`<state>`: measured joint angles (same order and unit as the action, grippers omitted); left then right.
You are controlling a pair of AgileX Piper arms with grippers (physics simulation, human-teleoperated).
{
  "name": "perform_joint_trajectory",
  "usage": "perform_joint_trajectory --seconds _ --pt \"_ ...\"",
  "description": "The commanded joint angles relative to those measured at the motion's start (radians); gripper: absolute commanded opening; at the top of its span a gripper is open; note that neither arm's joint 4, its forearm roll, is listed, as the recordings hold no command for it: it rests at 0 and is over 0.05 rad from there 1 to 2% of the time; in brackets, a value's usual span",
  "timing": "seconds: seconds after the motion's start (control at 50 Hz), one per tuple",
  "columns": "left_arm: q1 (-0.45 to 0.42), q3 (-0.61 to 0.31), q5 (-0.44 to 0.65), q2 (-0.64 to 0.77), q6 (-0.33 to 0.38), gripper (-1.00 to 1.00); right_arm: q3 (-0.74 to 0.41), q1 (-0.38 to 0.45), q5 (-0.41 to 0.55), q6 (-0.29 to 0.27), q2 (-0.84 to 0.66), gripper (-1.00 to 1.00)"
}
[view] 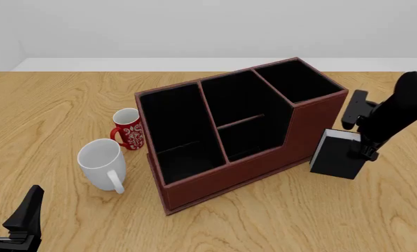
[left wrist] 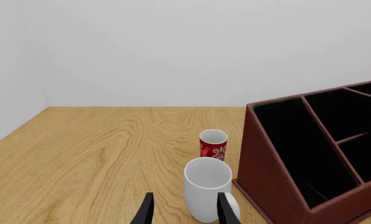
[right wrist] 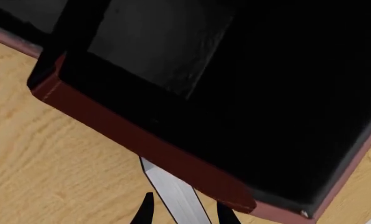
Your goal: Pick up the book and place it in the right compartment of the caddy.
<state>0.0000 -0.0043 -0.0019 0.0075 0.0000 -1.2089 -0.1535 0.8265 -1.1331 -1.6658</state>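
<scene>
Front view: book [view: 336,157], black covers, white page edges up, stands upright on the wood-grain table [view: 54,105], beside the caddy's [view: 258,157] right end wall. Right gripper [view: 357,144] open at its top. Caddy: red-brown leather-look, four black sections, nothing visible inside. Left gripper [left wrist: 184,212] open, holding nothing, near a white mug [view: 103,163]; red patterned mug [view: 128,128] beyond.

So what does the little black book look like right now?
The book is small and thick, with plain black covers and white page edges along its top. It stands upright just off the right end of the caddy, outside every section. The right pincer is at its top right edge, and in the right wrist view its fingertips sit either side of the pages.
</scene>
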Motion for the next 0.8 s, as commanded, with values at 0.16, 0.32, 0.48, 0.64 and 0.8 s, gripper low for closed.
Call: perform_joint_trajectory --seconds 0.16,0.32,0.48,0.64,0.8 --pt "0.0 0.0 0.0 0.0 0.0 1.0 0.089 0.03 -0.056 0.0 -0.04 1.0" --pt "0.0 0.0 0.0 0.0 0.0 1.0 0.18 0.058 -0.089 0.004 -0.018 -1.0" --pt "0.0 0.0 0.0 0.0 0.0 1.0 0.243 0.063 -0.098 0.004 0.028 -1.0" --pt "0.0 0.0 0.0 0.0 0.0 1.0 0.349 0.188 -0.076 0.085 0.133 -1.0" --pt "0.0 0.0 0.0 0.0 0.0 1.0 0.426 0.2 -0.033 0.086 0.25 -1.0"
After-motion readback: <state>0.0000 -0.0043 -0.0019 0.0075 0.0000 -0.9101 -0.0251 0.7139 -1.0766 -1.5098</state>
